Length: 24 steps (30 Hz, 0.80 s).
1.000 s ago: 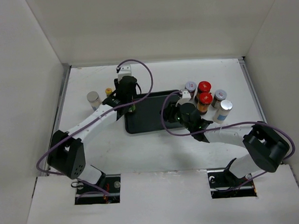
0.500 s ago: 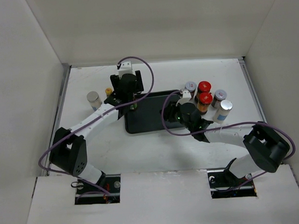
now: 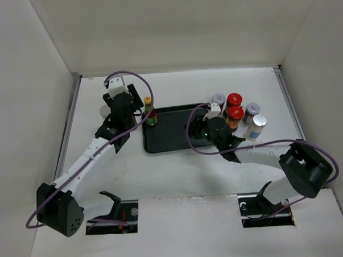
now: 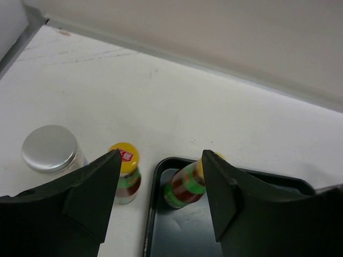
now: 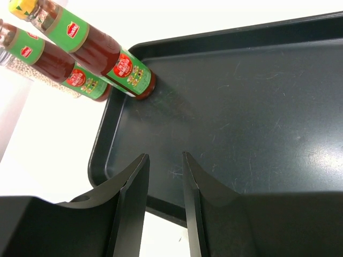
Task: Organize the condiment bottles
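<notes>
A yellow-capped sauce bottle (image 3: 149, 111) stands in the back left corner of the black tray (image 3: 172, 137); it also shows in the left wrist view (image 4: 185, 186) and the right wrist view (image 5: 107, 56). The second yellow-capped bottle (image 4: 126, 172) and a silver-lidded jar (image 4: 50, 148) stand on the table left of the tray. My left gripper (image 3: 120, 111) is open and empty, above and just nearer than these (image 4: 161, 160). My right gripper (image 3: 199, 127) hangs over the tray, jaws a narrow gap apart, empty (image 5: 164, 158). Two red-lidded jars (image 3: 234, 99) (image 3: 236, 112) and three silver-lidded ones (image 3: 218, 98) (image 3: 252, 109) (image 3: 258, 122) stand right of the tray.
The tray floor (image 5: 241, 107) is bare apart from the one bottle. White walls close in the table at the back and both sides. The right arm's purple cable (image 3: 189, 136) loops over the tray.
My left gripper has let go of the yellow-capped bottle in the tray's back left corner and has moved away to the left. The right arm has not moved.
</notes>
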Available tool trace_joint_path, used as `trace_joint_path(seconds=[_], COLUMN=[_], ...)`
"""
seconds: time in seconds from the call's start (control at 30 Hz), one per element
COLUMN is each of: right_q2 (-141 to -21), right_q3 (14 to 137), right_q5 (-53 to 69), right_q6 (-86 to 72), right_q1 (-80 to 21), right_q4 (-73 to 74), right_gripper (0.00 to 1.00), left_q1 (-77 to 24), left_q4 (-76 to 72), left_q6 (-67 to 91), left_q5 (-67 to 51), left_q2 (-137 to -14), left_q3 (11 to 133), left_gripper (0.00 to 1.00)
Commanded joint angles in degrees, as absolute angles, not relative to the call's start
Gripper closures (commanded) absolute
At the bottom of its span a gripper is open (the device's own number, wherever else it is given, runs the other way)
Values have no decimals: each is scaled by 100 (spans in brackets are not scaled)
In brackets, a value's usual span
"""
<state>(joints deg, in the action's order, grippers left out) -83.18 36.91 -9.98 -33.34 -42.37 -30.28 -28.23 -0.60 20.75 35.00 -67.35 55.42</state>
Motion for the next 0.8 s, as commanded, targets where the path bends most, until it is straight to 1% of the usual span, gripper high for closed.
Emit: trace_joint_path(seconds=[0.0, 0.07, 0.17, 0.33, 0.53, 0.57, 0.63, 0.7, 0.73, 0.77], right_q2=[-8244, -8209, -8262, -8200, -8226, -8270, -8306, -8253, -8244, -8244], right_q3=[3718, 3692, 3709, 3674, 3691, 3718, 3753, 3744, 3718, 3718], right_q5=[-932, -949, -932, -958, -958, -932, -914, -940, -949, -949], right_q6=[-3410, -3358, -3419, -3357, -3331, -3366, -3375, -3322, -3305, -3313], right_q1=[-4214, -4214, -4214, -4214, -4214, -4214, -4214, -4214, -4214, -4214], right_q4=[-3305, -3348, -3305, -3366, -3366, -3340, -3287, -3296, -3339, -3340], right_gripper=[62, 62, 62, 61, 61, 61, 61, 61, 61, 61], left_q1=[-2624, -2536, -2421, -2263, -2105, -2079, -2070, -2052, -2052, -2052], left_q4=[167, 141, 132, 9, -141, -132, -184, -220, -211, -176], left_q6=[2355, 2329, 2224, 2224, 2268, 2259, 2241, 2276, 2285, 2294], left_q5=[3498, 3481, 3472, 3516, 3595, 3551, 3525, 3524, 3524, 3524], left_q2=[-6750, -6942, -7241, -7593, -7620, -7655, -7664, -7690, -7708, -7708], left_q3=[5318, 5387, 5537, 5590, 5458, 5484, 5449, 5423, 5423, 5432], left_gripper=[41, 43, 45, 45, 45, 47, 54, 66, 71, 73])
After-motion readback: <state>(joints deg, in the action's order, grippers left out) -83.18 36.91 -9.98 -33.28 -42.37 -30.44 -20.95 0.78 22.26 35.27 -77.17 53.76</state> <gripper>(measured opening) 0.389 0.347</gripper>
